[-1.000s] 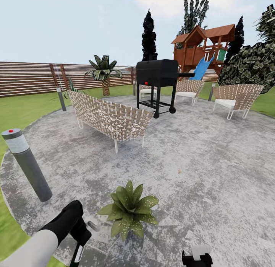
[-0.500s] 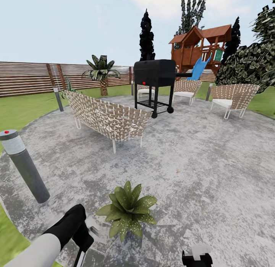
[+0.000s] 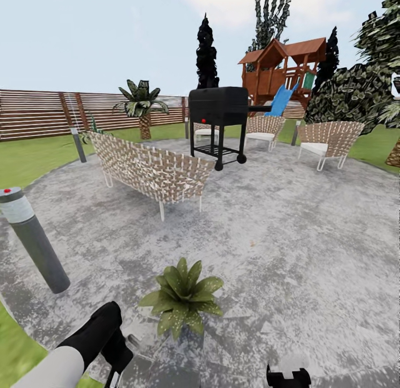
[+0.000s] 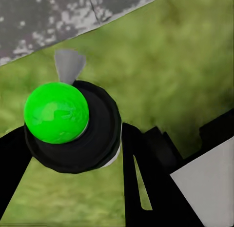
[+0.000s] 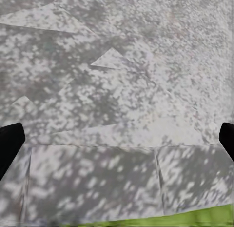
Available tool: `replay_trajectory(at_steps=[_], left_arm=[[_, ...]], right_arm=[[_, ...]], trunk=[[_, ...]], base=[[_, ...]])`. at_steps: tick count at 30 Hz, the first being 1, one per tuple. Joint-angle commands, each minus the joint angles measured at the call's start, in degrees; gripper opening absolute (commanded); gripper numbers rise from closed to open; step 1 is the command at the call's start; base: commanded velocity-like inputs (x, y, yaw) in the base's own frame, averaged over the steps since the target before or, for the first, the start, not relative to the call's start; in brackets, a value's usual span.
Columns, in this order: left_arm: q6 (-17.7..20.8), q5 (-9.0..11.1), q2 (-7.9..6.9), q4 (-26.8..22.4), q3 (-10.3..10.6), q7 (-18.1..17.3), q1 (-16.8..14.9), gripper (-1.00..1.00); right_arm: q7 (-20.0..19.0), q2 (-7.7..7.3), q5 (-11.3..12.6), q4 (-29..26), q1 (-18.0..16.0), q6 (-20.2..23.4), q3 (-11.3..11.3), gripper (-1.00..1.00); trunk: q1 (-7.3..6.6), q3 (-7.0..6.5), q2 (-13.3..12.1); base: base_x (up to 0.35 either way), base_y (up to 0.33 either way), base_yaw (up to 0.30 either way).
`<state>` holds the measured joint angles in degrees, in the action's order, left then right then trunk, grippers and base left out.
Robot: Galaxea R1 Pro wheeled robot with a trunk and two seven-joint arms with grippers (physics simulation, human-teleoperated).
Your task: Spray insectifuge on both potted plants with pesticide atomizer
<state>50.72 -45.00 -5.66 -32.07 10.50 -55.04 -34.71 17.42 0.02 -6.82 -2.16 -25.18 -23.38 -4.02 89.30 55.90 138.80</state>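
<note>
My left gripper (image 4: 73, 154) clamped on green-capped atomizer (image 4: 68, 127), above lawn (image 4: 185, 66) at paved patch (image 3: 289, 238) edge. Potted plant (image 3: 180, 296) near patch's close edge. My right gripper (image 5: 117, 139) spread wide over paving.

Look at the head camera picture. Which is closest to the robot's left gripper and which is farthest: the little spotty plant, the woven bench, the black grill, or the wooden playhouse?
From the left gripper, at the picture's bottom left:
1. The potted plant, just ahead on the paving.
2. The woven bench, farther out across the paved patch.
3. The black grill, behind the bench.
4. The wooden playhouse, far back among the trees.
</note>
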Motion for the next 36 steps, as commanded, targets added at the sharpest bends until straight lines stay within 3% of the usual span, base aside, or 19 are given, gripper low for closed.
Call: replay_trajectory(at_steps=[1, 13, 18, 20, 22, 24, 27, 29, 31, 34, 36], left_arm=[[0.1, -0.5, -0.05, -0.1, 0.2, -0.6, -0.1, -1.0], [0.2, -0.1, 0.07, -0.4, 0.1, -0.8, -0.6, -1.0], [0.4, -0.2, -0.47, -0.3, 0.1, -4.1, -1.0, -1.0], [0.3, -0.6, -2.69, -0.3, 0.2, -7.6, -1.0, -1.0], [0.2, -0.6, -4.5, -0.3, 0.1, -8.3, -1.0, -1.0], [0.2, -0.6, -5.0, -0.3, 0.3, -8.6, -1.0, -1.0], [0.2, -0.5, -4.52, -0.4, 0.4, -8.7, -1.0, -1.0], [0.2, -0.5, -3.09, -0.4, 0.5, -8.8, -1.1, -1.0], [0.3, -0.3, -2.76, -0.6, 0.5, -9.0, -2.4, -1.0], [0.3, -0.8, -3.2, -0.7, 0.8, -14.1, -5.8, -1.0], [0.3, -3.3, -4.18, -0.8, 1.6, -18.6, -7.7, -1.0]], right_arm=[[0.6, 0.05, -0.4, 0.0, 0.0, 0.1, -0.4, 1.0], [0.6, 0.07, -0.4, 0.0, 0.0, 0.1, -0.4, 1.0], [0.6, 0.07, -0.4, 0.1, 0.0, 0.1, -0.4, 1.0], [0.6, 0.07, -0.4, 0.1, 0.0, 0.1, -0.4, 1.0], [0.6, 0.07, -0.4, 0.1, 0.0, 0.1, -0.4, 1.0], [0.6, 0.07, -0.4, 0.1, 0.0, 0.1, -0.4, 1.0], [0.6, 0.07, -0.4, 0.1, 0.0, 0.1, -0.4, 1.0], [0.6, 0.07, -0.4, 0.1, 0.0, 0.1, -0.4, 1.0], [0.6, 0.07, -0.4, 0.1, 0.0, 0.1, -0.4, 1.0], [0.6, 0.07, -0.4, 0.1, 0.0, 0.1, -0.4, 1.0], [0.6, 0.07, -0.4, 0.1, 0.0, 0.1, -0.4, 1.0]], trunk=[[-0.04, 0.06, 0.0], [-0.04, 0.06, 0.0], [-0.04, 0.06, 0.0], [-0.04, 0.06, 0.0], [-0.04, 0.06, 0.0], [-0.04, 0.06, 0.0], [-0.04, 0.06, 0.0], [-0.04, 0.06, 0.0], [-0.04, 0.06, 0.0], [-0.04, 0.06, 0.0], [-0.04, 0.06, 0.0]], base=[[-0.261, 0.191, 0.0], [-0.037, 0.043, -0.19], [0.0, 0.0, -0.016], [0.0, 0.0, -0.001], [0.0, 0.0, 0.0], [0.0, 0.0, 0.0], [0.0, 0.0, 0.0], [0.0, 0.0, 0.0], [0.0, 0.0, 0.0], [0.0, 0.0, 0.0], [0.0, 0.0, 0.0]])
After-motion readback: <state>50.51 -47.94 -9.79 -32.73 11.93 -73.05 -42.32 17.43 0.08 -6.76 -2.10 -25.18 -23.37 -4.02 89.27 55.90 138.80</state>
